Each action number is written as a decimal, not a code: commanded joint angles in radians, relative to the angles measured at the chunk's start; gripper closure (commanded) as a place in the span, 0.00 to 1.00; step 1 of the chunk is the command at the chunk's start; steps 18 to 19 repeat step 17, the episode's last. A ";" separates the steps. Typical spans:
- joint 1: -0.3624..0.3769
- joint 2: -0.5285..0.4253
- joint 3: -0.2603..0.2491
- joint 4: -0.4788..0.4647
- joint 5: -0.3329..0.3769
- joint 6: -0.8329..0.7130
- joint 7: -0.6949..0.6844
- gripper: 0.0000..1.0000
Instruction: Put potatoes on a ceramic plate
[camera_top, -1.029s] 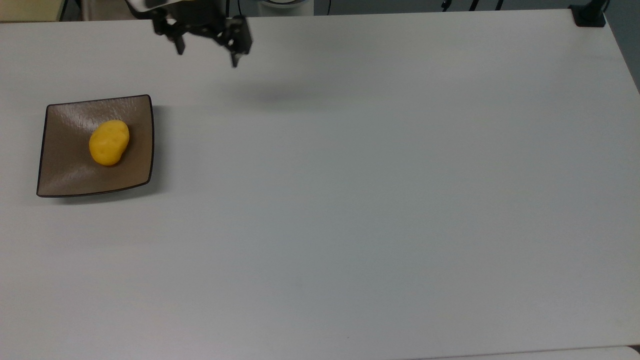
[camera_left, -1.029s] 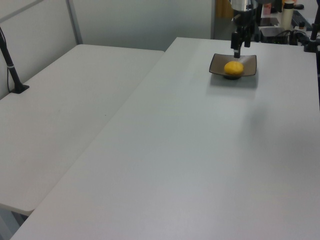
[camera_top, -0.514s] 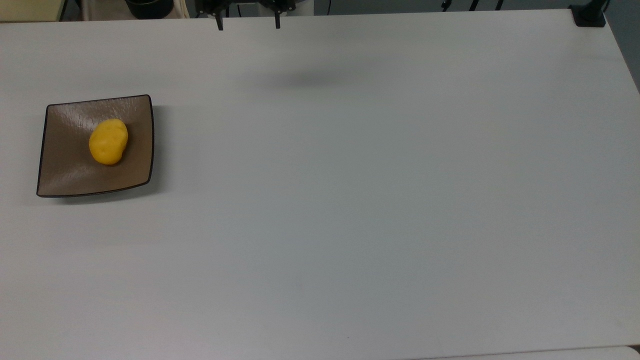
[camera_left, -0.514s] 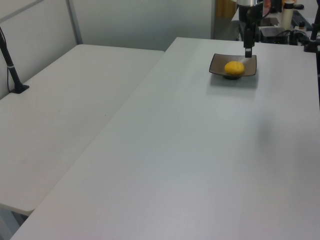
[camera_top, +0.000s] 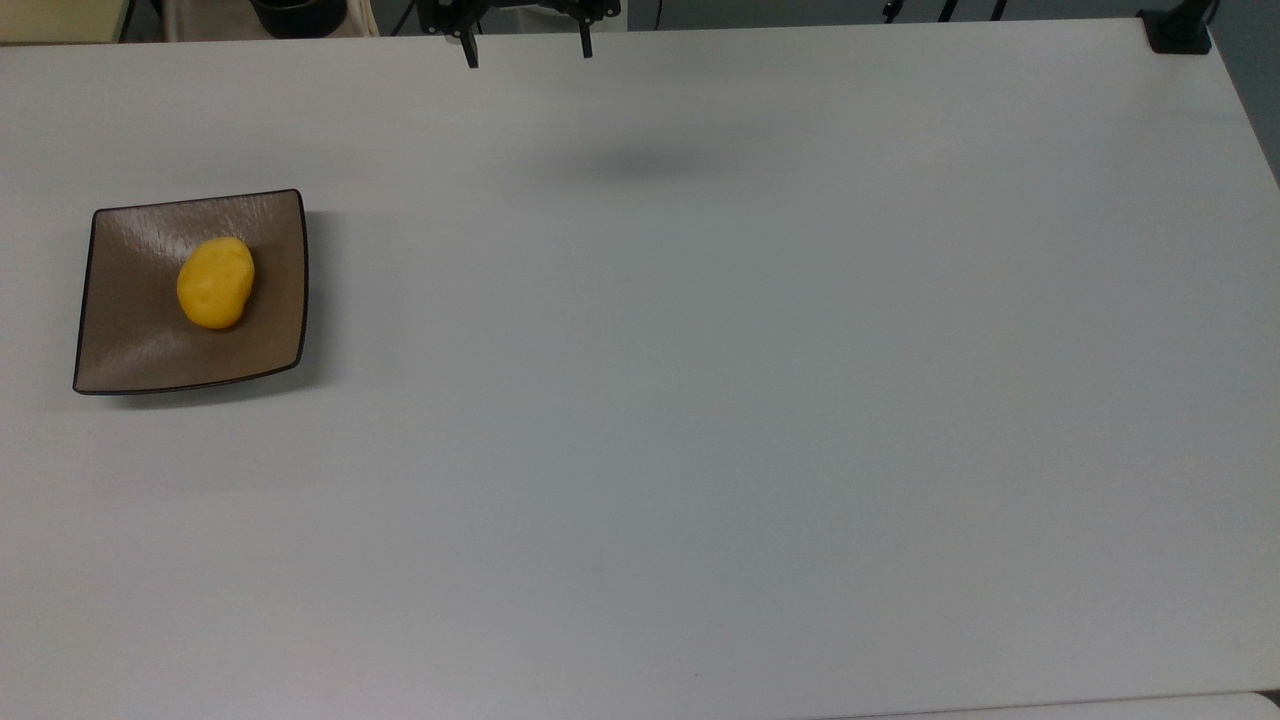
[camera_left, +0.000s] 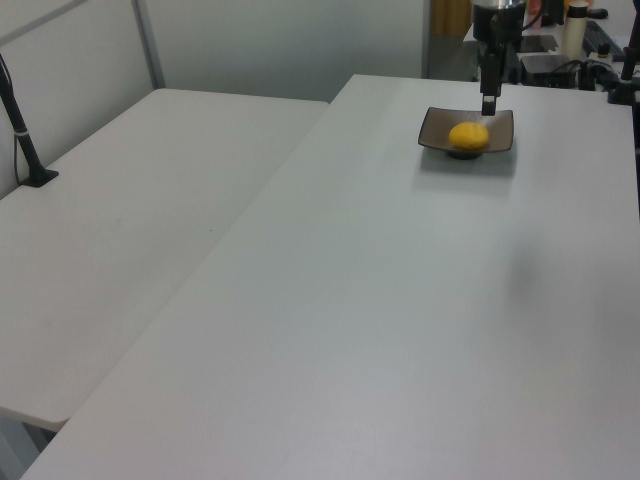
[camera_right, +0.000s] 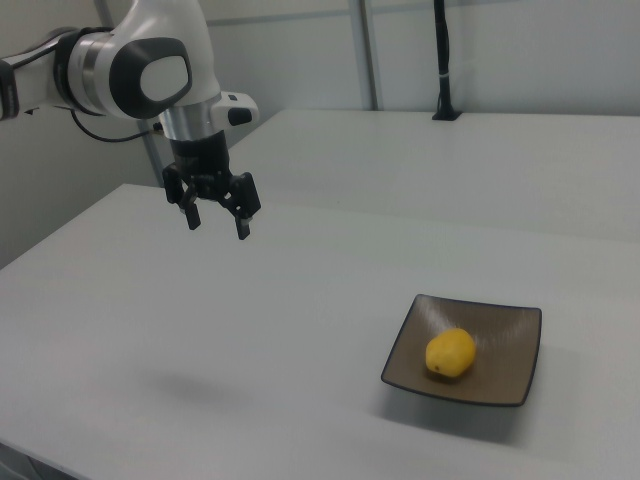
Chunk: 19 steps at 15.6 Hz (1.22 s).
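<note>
Lab: bare white tables (camera_left: 330, 300), robot arm (camera_right: 130, 70)

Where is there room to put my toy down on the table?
Almost everywhere: the table is bare from the plate across to the top view's right edge. The one taken spot is the plate with the potato. The open gripper hangs above the table.

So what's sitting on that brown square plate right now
One yellow potato lies in the dished middle of the ceramic plate, nothing else. The patch of plate beneath it is covered. The gripper hangs apart, fingers open.
</note>
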 joint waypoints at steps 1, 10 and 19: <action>0.008 -0.026 -0.007 -0.032 0.005 0.026 -0.016 0.00; 0.119 0.012 -0.105 -0.014 -0.060 0.029 0.004 0.00; 0.111 0.011 -0.106 -0.014 -0.061 0.032 0.004 0.00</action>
